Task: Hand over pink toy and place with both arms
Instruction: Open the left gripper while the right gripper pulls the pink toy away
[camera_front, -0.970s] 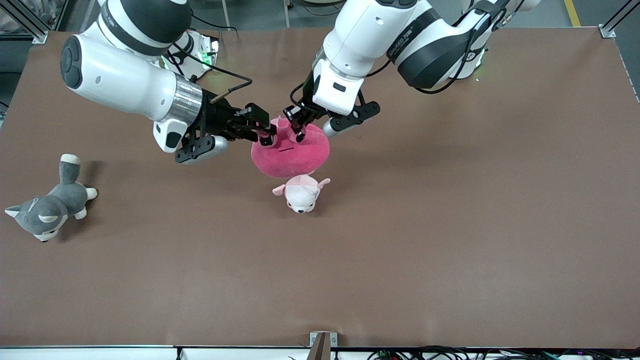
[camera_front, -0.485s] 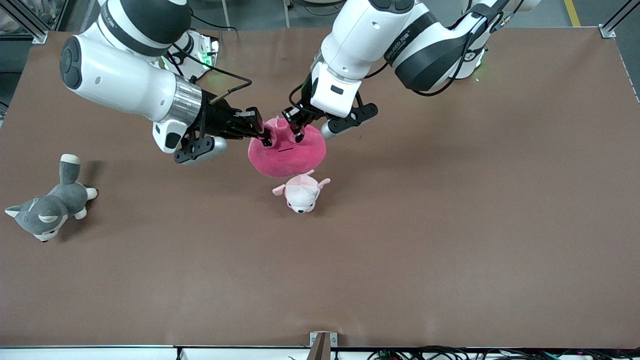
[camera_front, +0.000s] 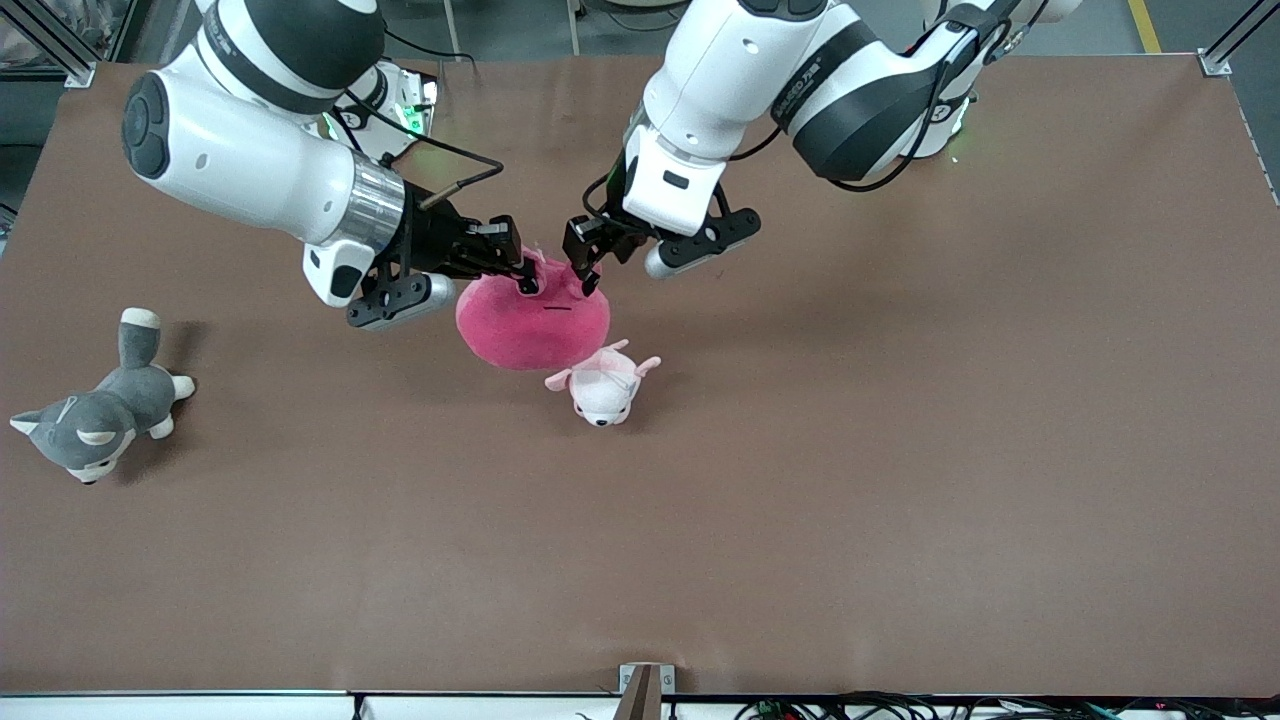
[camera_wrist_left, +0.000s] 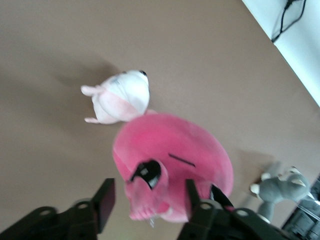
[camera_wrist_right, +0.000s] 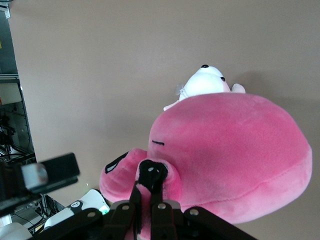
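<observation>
The pink toy (camera_front: 533, 322) hangs by one ear from my right gripper (camera_front: 527, 277), which is shut on that ear, above the middle of the table. In the right wrist view the fingers (camera_wrist_right: 142, 192) pinch the ear of the pink toy (camera_wrist_right: 235, 155). My left gripper (camera_front: 584, 263) is open just beside the toy's top. In the left wrist view its jaws stand wide apart on either side of the toy's other ear without touching it, around the left gripper's midpoint (camera_wrist_left: 149, 194); the pink toy (camera_wrist_left: 180, 157) fills the space below.
A small pale pink-and-white plush (camera_front: 602, 385) lies on the table just under the toy's edge; it also shows in the left wrist view (camera_wrist_left: 120, 97) and the right wrist view (camera_wrist_right: 202, 82). A grey-and-white plush dog (camera_front: 95, 415) lies toward the right arm's end.
My left gripper has opened and let go of the pink toy. The toy has swung toward the right arm's end, now hanging from the right gripper alone.
</observation>
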